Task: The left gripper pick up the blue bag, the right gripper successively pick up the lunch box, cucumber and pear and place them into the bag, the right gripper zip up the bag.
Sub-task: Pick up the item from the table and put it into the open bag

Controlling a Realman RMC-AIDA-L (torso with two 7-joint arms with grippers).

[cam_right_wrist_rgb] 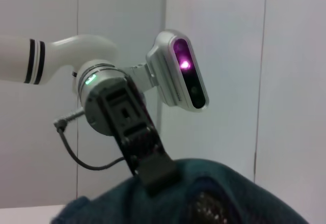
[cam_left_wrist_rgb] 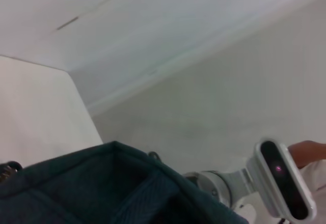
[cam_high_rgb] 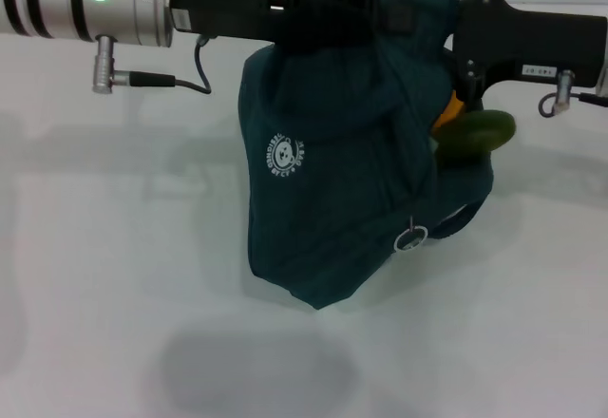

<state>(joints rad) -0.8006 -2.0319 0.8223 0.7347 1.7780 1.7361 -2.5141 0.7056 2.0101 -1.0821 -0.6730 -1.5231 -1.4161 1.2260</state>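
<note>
Above a pale tabletop [cam_high_rgb: 85, 275], held aloft at scene centre: blue bag [cam_high_rgb: 332, 190], dark teal fabric, soft and slumped, small round white logo [cam_high_rgb: 286, 157] on the near face, metal ring zipper pull [cam_high_rgb: 410, 239] dangling low at right. Gripped at the top left edge by the left gripper [cam_high_rgb: 313, 14], clamped on the cloth as seen from the right wrist. Reaching in from the right, the right gripper [cam_high_rgb: 446, 52], fingers hidden behind fabric, so open or closed cannot be told. Poking from the right opening: rounded end of the dark green cucumber [cam_high_rgb: 480, 133], smooth and glossy, and a sliver of orange pear [cam_high_rgb: 448, 112]. No lunch box visible, presumably inside already. Judged late in the task: packing nearly done, zipping left.
</note>
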